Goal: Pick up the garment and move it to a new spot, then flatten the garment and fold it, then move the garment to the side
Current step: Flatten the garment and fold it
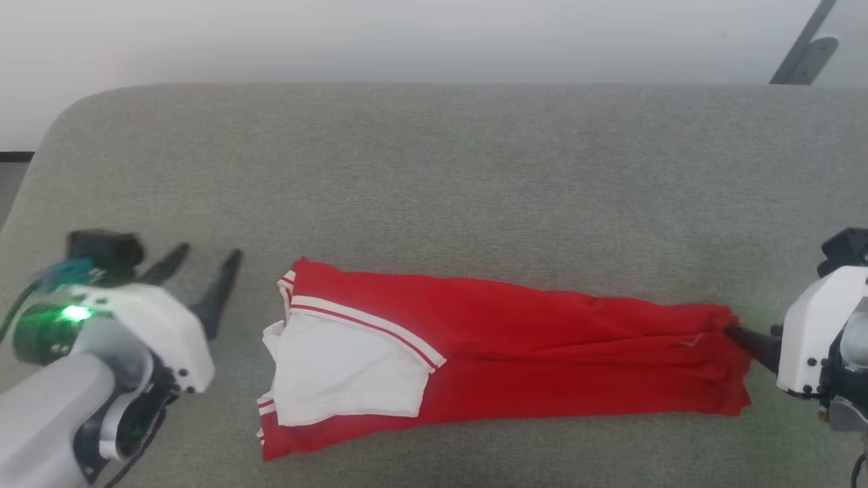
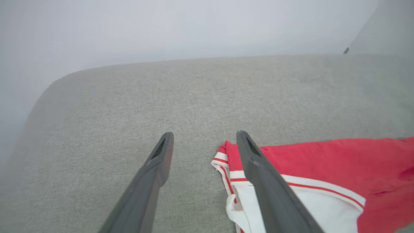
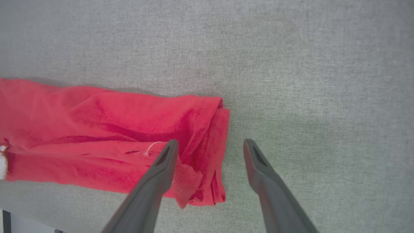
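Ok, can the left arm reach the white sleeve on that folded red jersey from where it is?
Probably yes. The left end effector stands open beside the white sleeve of the red jersey, with nothing between them.

We see right gripper [image 3: 209, 144], fingers spread wide, nothing clamped between. One finger [image 3: 155, 184] overlies end of garment [image 3: 97, 123]; other hangs over bare grey fabric surface [image 3: 307, 81]. Garment red, folded into long band running off left edge, end layers bunched. Thin white thread [image 3: 152, 146] loops just beside fingertip. Contact with cloth: we cannot tell.
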Robot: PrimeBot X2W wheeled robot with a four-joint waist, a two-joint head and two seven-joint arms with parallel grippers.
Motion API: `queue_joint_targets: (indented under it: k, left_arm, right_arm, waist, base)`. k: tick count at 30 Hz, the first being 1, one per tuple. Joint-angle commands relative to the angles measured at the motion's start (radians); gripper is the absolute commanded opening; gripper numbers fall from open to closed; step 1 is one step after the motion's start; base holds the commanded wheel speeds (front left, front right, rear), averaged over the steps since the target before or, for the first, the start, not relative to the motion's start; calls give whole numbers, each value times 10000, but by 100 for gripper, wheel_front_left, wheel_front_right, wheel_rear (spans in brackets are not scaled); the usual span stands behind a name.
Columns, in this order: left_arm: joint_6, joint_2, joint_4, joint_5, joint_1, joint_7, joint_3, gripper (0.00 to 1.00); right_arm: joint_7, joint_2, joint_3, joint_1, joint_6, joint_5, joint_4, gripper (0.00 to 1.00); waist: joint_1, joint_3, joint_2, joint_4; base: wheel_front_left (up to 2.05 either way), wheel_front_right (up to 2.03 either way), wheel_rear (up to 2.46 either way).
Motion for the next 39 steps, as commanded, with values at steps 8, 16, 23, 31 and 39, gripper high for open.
queue_joint_targets:
  k: [8,16,23,31,39]
  left_arm:
    - [-141,-356,835,5,1551,-2002,1406,100]
    - [-853,-1796,1261,2086,3464,-2029,4729,100]
    - [-1867,-3416,1592,3893,4926,-2032,7387,100]
    - [-2860,-4583,2001,5066,5499,-2033,9070,100]
    - [-3610,-5572,2290,6012,5491,-2034,10191,100]
  right_arm:
    - [120,38,-122,-19,1,65,1048,100]
    - [-124,-87,484,-412,1,381,2397,100]
    - [-337,-448,1540,-505,15,1233,2758,0]
    - [-730,-1050,1586,-814,1,1823,2713,0]
    - [-945,-1906,646,-1094,1,1732,3006,0]
  waist:
    - [0,91,0,444]
    - [0,287,0,784]
    - [0,365,0,1017]
    - [0,407,0,1021]
    - [0,556,0,710]
  base:
    - [0,0,0]
    - [0,0,0]
    - [0,0,0]
    - [0,0,0]
    - [0,0,0]
